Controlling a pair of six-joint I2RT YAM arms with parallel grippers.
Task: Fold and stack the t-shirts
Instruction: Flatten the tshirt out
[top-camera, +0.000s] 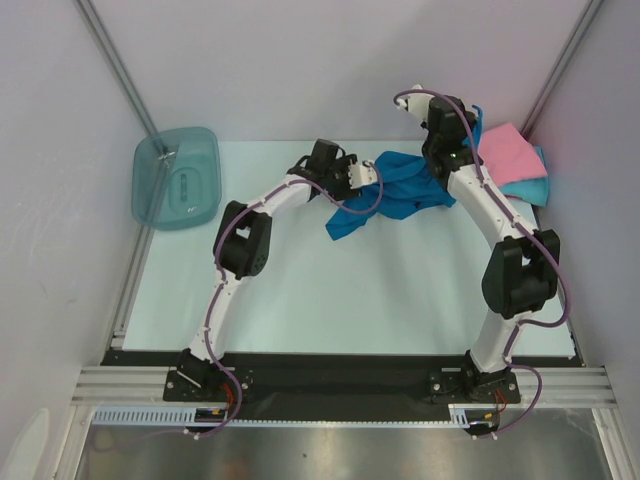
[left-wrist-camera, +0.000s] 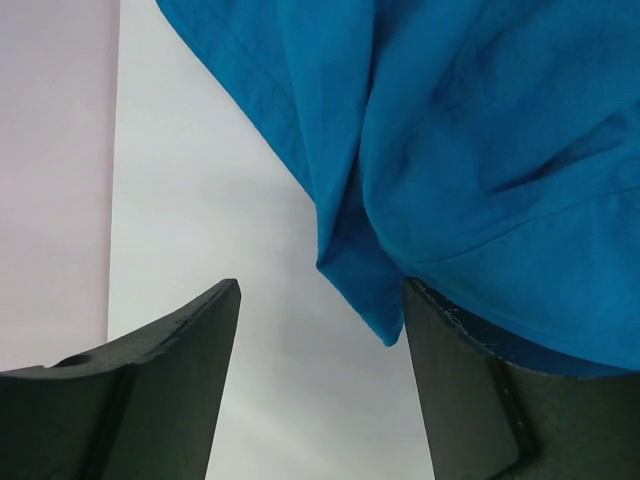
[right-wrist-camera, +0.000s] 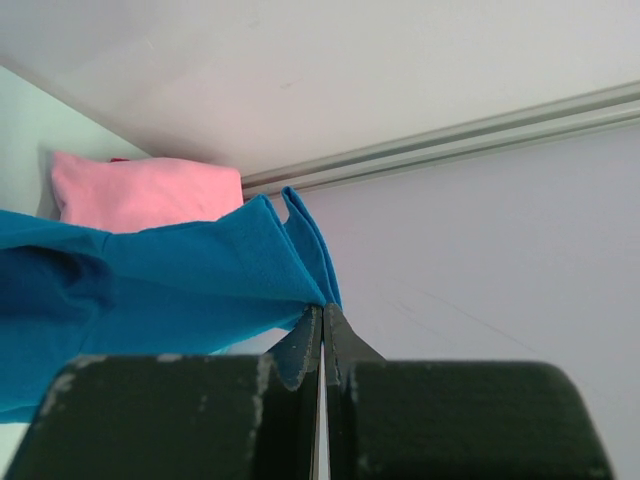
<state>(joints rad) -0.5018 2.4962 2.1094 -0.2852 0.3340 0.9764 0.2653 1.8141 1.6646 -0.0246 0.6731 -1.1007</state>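
- Deep blue t-shirt sits bunched and rumpled in the upper middle of the overhead frame, slung between the 2 grippers above the pale table.
- Right gripper has its jaws pressed tight together, with a folded edge of the blue cloth nipped between them. In its wrist view the cloth runs off to the left of the frame from that pinch.
- Overhead, the pinch lands at the upper right, where a small tab of blue pokes out past the wrist toward the back wall.
- Left gripper is gaping wide, its 2 dark fingers well apart along the bottom of its wrist view, and it has hold of nothing.
- Blue cloth fills the upper right of that wrist view. 1 pointed fold hangs down into the gap, and the cloth passes behind the top of the finger at lower right.
- Overhead, a loose tail of the blue shirt trails down and left, ending just below the left gripper.
- Pink t-shirt lies folded flat at the upper right of the overhead frame, just beside the right arm's wrist.
- Turquoise t-shirt lies underneath the pink one, showing only along its lower and right edges.
- Teal bin sits at the upper left of the overhead frame, at the table's left edge and well apart from all 3 shirts.
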